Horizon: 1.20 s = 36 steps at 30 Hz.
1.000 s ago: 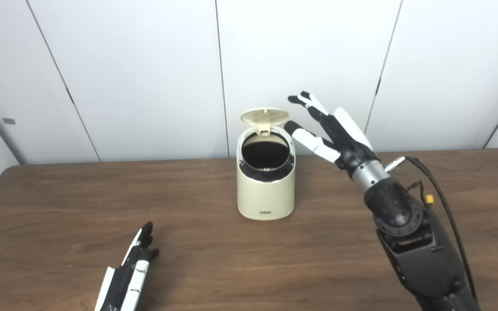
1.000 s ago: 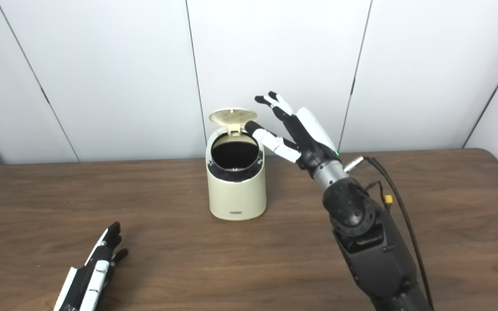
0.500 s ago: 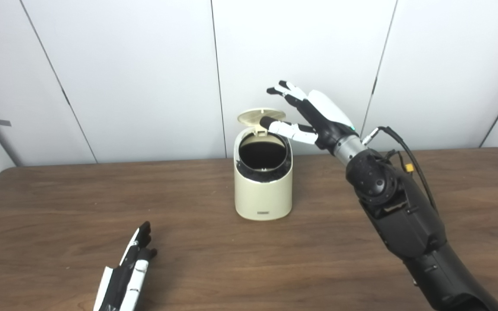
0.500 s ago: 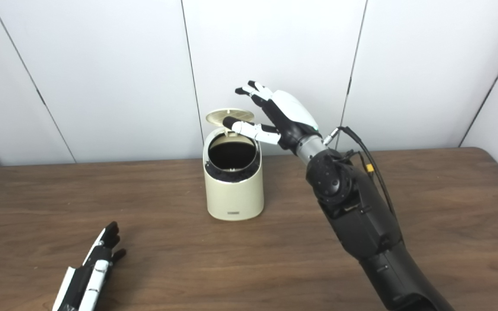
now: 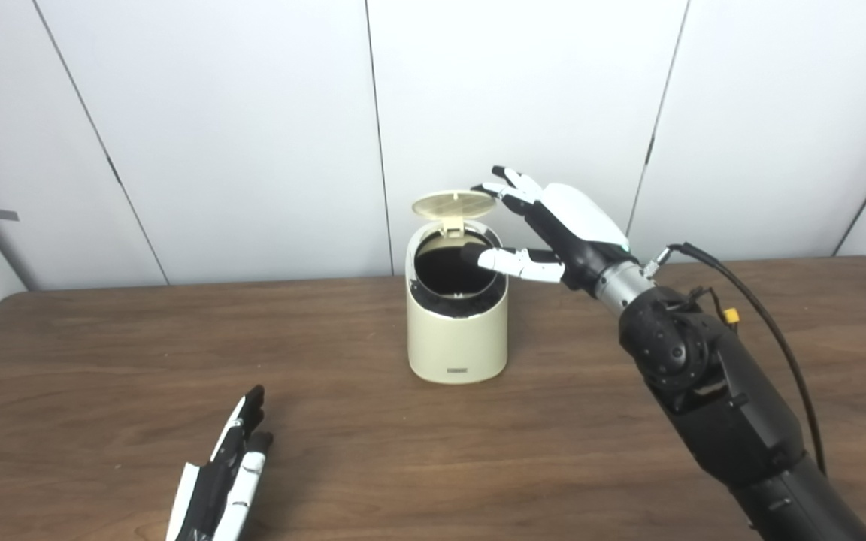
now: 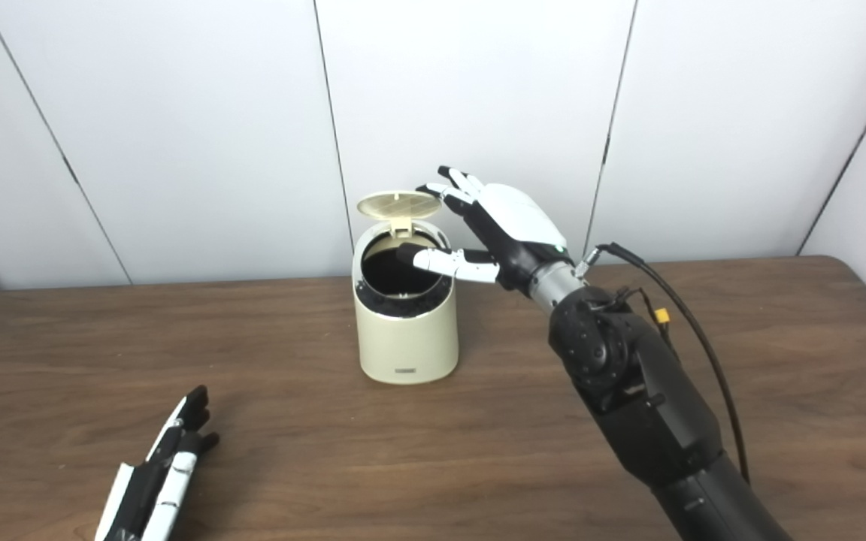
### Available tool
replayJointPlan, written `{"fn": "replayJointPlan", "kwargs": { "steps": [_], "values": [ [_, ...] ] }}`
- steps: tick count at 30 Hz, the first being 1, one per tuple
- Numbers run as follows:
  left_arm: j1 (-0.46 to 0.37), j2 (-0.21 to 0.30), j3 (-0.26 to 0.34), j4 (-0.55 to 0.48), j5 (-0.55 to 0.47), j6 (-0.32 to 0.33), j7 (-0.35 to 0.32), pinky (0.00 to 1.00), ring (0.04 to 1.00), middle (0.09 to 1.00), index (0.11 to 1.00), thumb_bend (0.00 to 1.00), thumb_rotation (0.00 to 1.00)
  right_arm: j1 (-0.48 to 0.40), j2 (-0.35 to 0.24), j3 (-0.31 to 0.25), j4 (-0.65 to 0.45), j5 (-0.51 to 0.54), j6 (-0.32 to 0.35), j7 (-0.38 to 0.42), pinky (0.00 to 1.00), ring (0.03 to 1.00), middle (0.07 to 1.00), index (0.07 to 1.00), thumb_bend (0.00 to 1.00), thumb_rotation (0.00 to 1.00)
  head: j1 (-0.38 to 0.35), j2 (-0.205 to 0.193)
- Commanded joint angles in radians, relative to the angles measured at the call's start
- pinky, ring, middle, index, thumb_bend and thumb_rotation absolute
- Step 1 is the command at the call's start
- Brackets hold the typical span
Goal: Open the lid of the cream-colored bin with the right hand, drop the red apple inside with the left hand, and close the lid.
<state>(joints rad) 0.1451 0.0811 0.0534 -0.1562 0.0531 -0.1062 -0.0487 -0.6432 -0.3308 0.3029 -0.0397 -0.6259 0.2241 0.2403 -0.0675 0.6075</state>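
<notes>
The right hand (image 5: 553, 233), fingers spread and holding nothing, reaches the raised round ribbed lid (image 5: 454, 203) of the cream-colored plastic bin (image 5: 457, 330); its fingertips (image 5: 495, 188) should press down gently. The left hand (image 5: 226, 473) is held upright and open above the worktop (image 5: 102, 361). No red apple shows.

One cream-colored bin (image 5: 457, 330) is seen on the one wooden surface (image 5: 102, 353) — a single round lid (image 5: 453, 203) is hinged to its back rim and stands raised. Two robot hands are counted: one left hand (image 5: 224, 473) low over the near edge, and one right hand (image 5: 553, 229) beside the bin's open mouth. One black cable (image 5: 771, 338) is seen along the right arm — nothing more is countable.
</notes>
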Motion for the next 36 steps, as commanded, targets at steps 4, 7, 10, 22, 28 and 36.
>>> {"fn": "replayJointPlan", "kwargs": {
  "steps": [4, 7, 10, 22, 28, 36],
  "values": [
    [0.002, -0.018, -0.008, 0.028, 0.012, -0.039, 0.022, 0.94, 0.964, 0.969, 0.976, 0.56, 0.87, -0.025, -0.022, -0.014, -0.068, -0.033, -0.008, 0.015, 0.95, 1.0, 0.992, 0.833, 0.51, 0.92, 0.007, 0.006],
    [-0.002, -0.02, -0.007, 0.039, 0.011, -0.043, 0.025, 0.94, 0.961, 0.967, 0.977, 0.56, 0.87, -0.012, -0.03, -0.013, -0.095, -0.055, -0.006, 0.034, 0.95, 1.0, 0.985, 0.811, 0.5, 0.92, 0.009, 0.008],
    [-0.007, -0.022, -0.007, 0.048, -0.003, -0.047, 0.019, 0.95, 0.963, 0.97, 0.98, 0.55, 0.86, -0.004, -0.033, -0.012, -0.107, -0.066, -0.003, 0.056, 0.96, 1.0, 0.984, 0.803, 0.5, 0.93, 0.008, 0.009],
    [-0.013, -0.032, 0.002, 0.058, 0.011, -0.051, 0.039, 0.93, 0.954, 0.965, 0.982, 0.57, 0.85, 0.044, -0.037, 0.035, -0.157, -0.13, -0.036, 0.092, 1.0, 1.0, 0.973, 0.784, 0.5, 0.84, 0.011, 0.019],
    [-0.015, -0.031, -0.001, 0.056, 0.002, -0.053, 0.042, 0.92, 0.945, 0.961, 0.983, 0.57, 0.84, 0.066, -0.049, 0.061, -0.166, -0.178, -0.057, 0.103, 1.0, 1.0, 0.968, 0.781, 0.49, 0.82, 0.014, 0.024],
    [-0.012, -0.034, -0.004, 0.047, 0.01, -0.048, 0.048, 0.9, 0.941, 0.957, 0.978, 0.58, 0.84, 0.088, -0.054, 0.1, -0.159, -0.277, -0.122, 0.101, 1.0, 1.0, 0.967, 0.787, 0.54, 0.88, 0.016, 0.032]
  ]
}}
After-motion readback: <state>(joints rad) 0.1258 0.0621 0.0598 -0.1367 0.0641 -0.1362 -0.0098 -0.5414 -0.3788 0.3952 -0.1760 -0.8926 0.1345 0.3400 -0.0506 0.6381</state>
